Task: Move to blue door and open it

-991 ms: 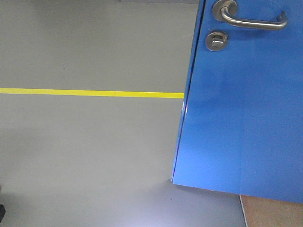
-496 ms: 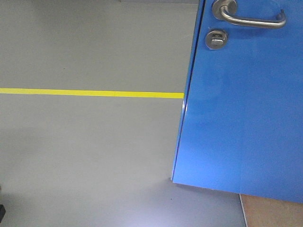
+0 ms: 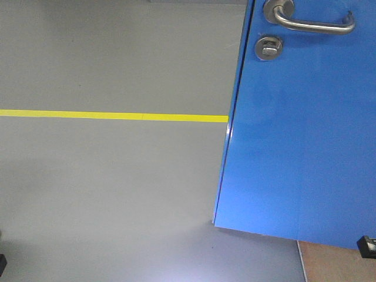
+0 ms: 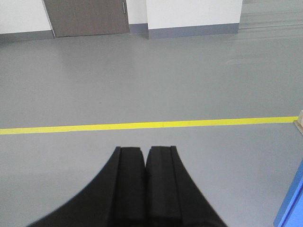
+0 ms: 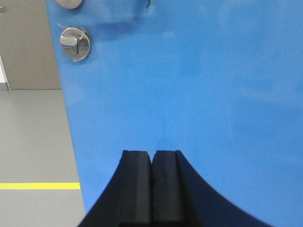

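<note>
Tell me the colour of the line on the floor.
Yellow: the floor line shows best in the left wrist view.

grey floor (image 4: 142, 80), yellow tape line (image 4: 142, 125), white wall (image 4: 194, 12).

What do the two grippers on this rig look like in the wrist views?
Both look alike. The left gripper and the right gripper each have two matte black fingers with flat, squared tips that widen in a curve towards the base. No cables, labels or markings show on them. In the front view only small black parts show at the lower left and lower right edges; what they belong to is unclear.
</note>
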{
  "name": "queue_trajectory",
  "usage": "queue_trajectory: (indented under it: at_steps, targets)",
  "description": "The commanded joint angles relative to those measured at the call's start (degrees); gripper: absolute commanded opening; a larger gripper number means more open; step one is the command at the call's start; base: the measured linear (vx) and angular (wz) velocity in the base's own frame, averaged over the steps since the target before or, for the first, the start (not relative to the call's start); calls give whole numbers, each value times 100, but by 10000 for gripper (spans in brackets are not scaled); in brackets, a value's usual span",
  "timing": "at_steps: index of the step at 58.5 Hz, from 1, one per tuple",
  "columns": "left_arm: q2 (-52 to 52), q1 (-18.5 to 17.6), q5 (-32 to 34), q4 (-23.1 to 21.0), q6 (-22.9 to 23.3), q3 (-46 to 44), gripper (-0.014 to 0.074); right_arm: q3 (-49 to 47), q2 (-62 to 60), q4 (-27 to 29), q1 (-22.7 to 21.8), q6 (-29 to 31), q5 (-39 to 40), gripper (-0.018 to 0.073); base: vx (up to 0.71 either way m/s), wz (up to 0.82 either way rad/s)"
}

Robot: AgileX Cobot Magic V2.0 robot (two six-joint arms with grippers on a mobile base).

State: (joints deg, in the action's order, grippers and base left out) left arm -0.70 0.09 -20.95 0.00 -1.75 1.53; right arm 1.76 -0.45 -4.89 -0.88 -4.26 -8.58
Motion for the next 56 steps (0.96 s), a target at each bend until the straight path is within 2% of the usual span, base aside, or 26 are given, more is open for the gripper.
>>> queue_trajectory:
  at_steps: [1, 56]
  targets:
    - [-86, 14, 446, 0, 18, 3, 70, 106, -85, 40, -19, 66, 510, -8, 0, 0]
    - [-86, 14, 451, 0, 18, 3, 70, 106, -85, 68, -19, 66, 489, -8, 0, 0]
